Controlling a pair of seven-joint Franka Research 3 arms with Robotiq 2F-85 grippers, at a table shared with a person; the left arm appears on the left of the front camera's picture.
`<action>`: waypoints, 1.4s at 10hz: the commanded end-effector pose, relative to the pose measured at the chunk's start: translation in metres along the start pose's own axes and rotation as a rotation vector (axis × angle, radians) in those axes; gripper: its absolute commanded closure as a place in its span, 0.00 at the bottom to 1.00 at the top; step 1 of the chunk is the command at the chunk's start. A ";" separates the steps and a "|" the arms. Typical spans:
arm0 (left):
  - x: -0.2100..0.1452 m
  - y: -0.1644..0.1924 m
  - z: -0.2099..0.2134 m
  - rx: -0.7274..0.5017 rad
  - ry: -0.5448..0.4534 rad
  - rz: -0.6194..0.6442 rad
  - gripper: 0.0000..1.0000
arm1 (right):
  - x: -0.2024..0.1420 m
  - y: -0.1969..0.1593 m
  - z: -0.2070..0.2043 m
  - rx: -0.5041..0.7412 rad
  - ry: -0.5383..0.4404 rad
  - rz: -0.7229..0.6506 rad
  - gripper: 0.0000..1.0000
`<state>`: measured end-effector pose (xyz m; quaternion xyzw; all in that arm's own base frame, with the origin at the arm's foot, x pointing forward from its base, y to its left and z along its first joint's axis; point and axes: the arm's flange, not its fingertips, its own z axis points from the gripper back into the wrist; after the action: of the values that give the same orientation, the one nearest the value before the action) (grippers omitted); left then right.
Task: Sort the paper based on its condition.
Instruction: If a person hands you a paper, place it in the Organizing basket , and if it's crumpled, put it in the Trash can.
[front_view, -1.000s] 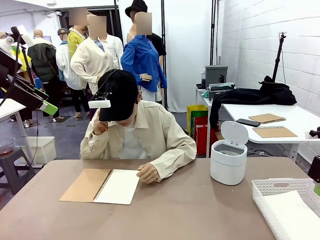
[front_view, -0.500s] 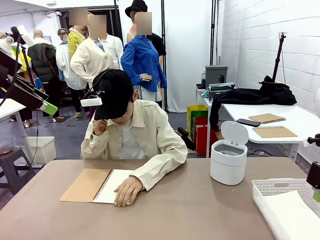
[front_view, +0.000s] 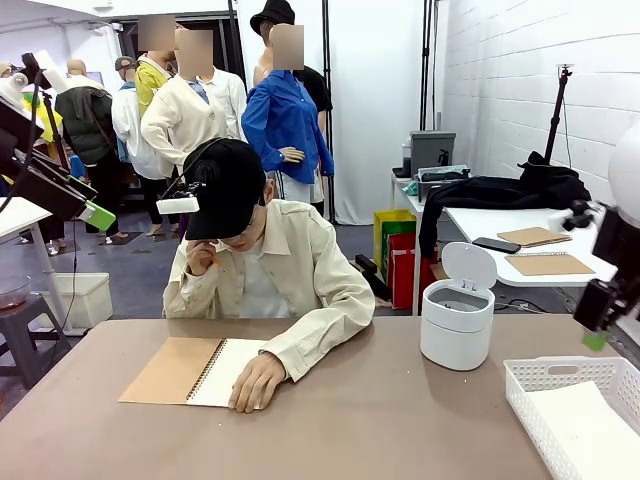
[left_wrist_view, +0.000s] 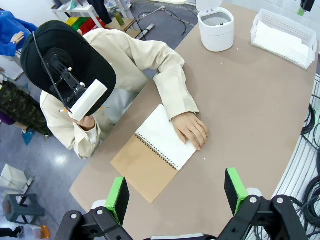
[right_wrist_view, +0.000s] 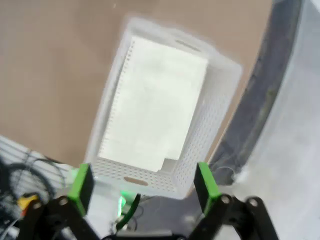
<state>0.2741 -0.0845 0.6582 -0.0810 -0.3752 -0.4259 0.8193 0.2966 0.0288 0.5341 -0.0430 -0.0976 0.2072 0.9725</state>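
I assess this site as a robotics test laboratory set up in a bare industrial room. Grounds:

- A white-painted brick wall (front_view: 530, 80) and a white hanging backdrop sheet (front_view: 375, 110) enclose a grey floor (front_view: 140, 280).
- A black tripod stand (front_view: 556, 115) rises behind a white side table (front_view: 600, 235).
- Loose black cables (left_wrist_view: 311, 125) lie beside my brown work bench (front_view: 400, 420).
- The person (front_view: 290, 270) seated opposite wears a white head-mounted camera (front_view: 180, 204) on a black cap (front_view: 235, 185).
- My left end effector (left_wrist_view: 175, 176), black with green pads, hangs over the bench.

Blurred paper (right_wrist_view: 155, 105) inside blurred basket (right_wrist_view: 212, 125)
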 end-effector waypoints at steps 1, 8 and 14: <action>0.000 0.001 0.000 0.001 0.000 0.001 0.00 | 0.021 0.019 0.019 -0.040 -0.094 0.135 0.00; 0.000 0.001 0.000 0.001 0.000 0.001 0.00 | 0.105 0.127 0.129 0.176 -0.380 0.520 0.00; 0.000 0.001 0.000 0.001 0.000 0.001 0.00 | 0.167 0.170 0.160 0.328 -0.582 0.448 0.00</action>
<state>0.2741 -0.0844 0.6582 -0.0810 -0.3752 -0.4259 0.8193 0.3350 0.2523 0.6984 0.1286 -0.3034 0.4389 0.8359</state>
